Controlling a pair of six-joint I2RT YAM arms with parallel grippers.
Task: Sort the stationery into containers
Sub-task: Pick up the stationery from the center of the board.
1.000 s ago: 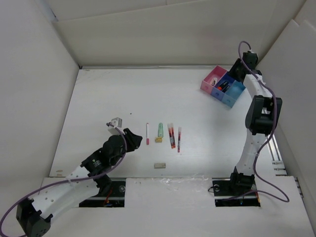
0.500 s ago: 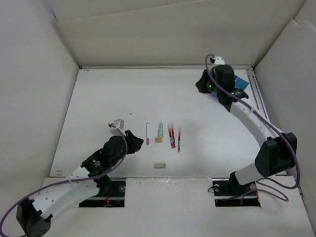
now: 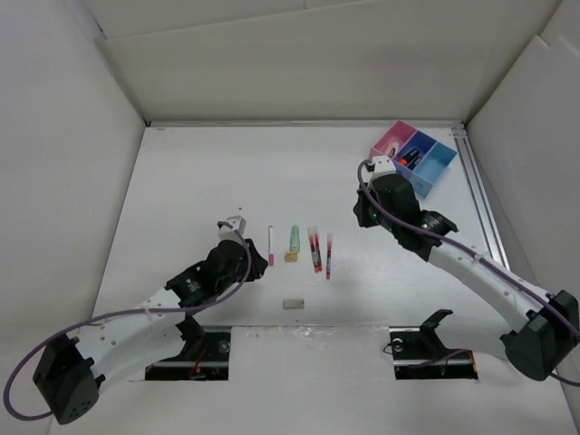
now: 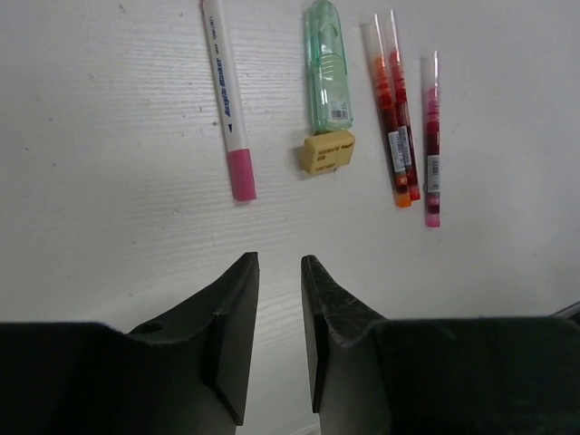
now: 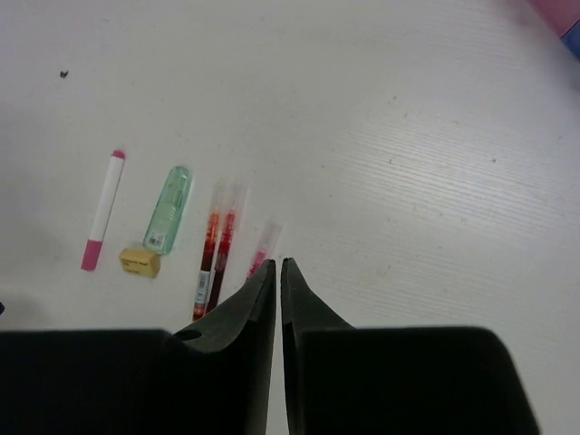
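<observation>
The stationery lies in a row mid-table: a white marker with a pink cap [image 3: 270, 245], a green case [image 3: 294, 237], a yellow eraser [image 3: 291, 257], two red pens [image 3: 314, 249], a pink pen [image 3: 328, 255] and a grey eraser [image 3: 292, 304] nearer the front. My left gripper [image 3: 260, 258] is slightly open and empty, just left of the marker [image 4: 225, 100]. My right gripper [image 3: 362, 217] is shut and empty, hovering right of the pens [image 5: 216, 249]. The three-bin tray [image 3: 436, 169] stands at the back right, with markers [image 3: 410, 157] in its dark blue bin.
White walls enclose the table on the left, back and right. A metal rail [image 3: 480, 208] runs along the right edge. The left wrist view shows the yellow eraser [image 4: 327, 151] touching the end of the green case [image 4: 326, 65].
My right arm has swung from the tray at the back right down toward the middle of the table. My left gripper has moved right, closer to the marker.
</observation>
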